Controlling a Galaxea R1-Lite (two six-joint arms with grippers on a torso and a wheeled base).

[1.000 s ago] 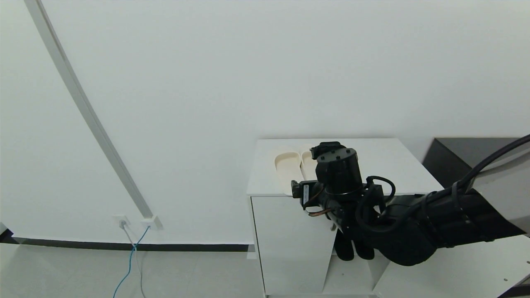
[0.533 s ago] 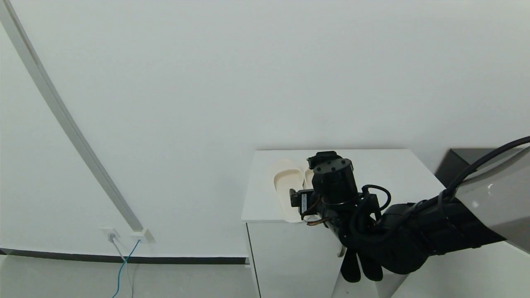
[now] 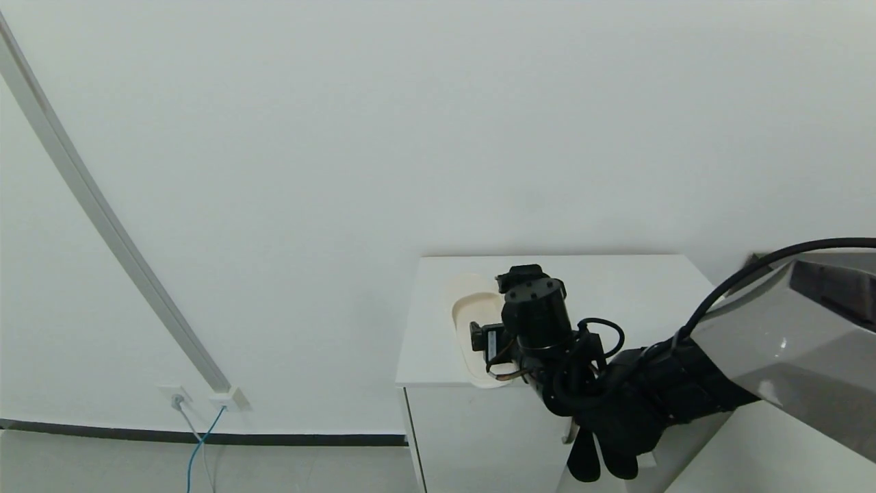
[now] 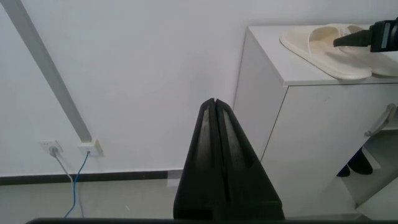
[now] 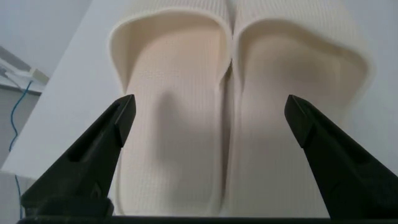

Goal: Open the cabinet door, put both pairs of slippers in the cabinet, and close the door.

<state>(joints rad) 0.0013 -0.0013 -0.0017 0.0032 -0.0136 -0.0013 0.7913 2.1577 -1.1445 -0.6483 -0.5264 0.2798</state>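
While the right claw (image 5: pixel 209 102) hangs over the cream slippers (image 3: pixel 471 313) with its fingers spread wide, one over each shoe, nothing is gripped yet. The pair lies side by side and touching on top of the white cabinet (image 3: pixel 616 287), toward its left, with the near ends reaching just past the near edge. The right-hand door (image 3: pixel 746 452) stands open. Dark shapes (image 3: pixel 602 462) low in the opening look like the other pair already stowed, though that is hard to confirm. The left claw (image 4: pixel 216 106) is pressed together on nothing, held to the left of the cabinet and below its top. The step in hand appears to be the grasp of the cream pair. The main risk lies in the squeeze: the slippers look soft and merely lie against each other. Closing from the sides could buckle them, ride one over the other, or pop one out and leave a single slipper held. Because the near ends overhang, a nudge toward the near side could tip the pair to the floor. Too deep a descent would jam the fingertips on the cabinet top. The carry into the opening could clip the door or disturb the dark shapes inside.
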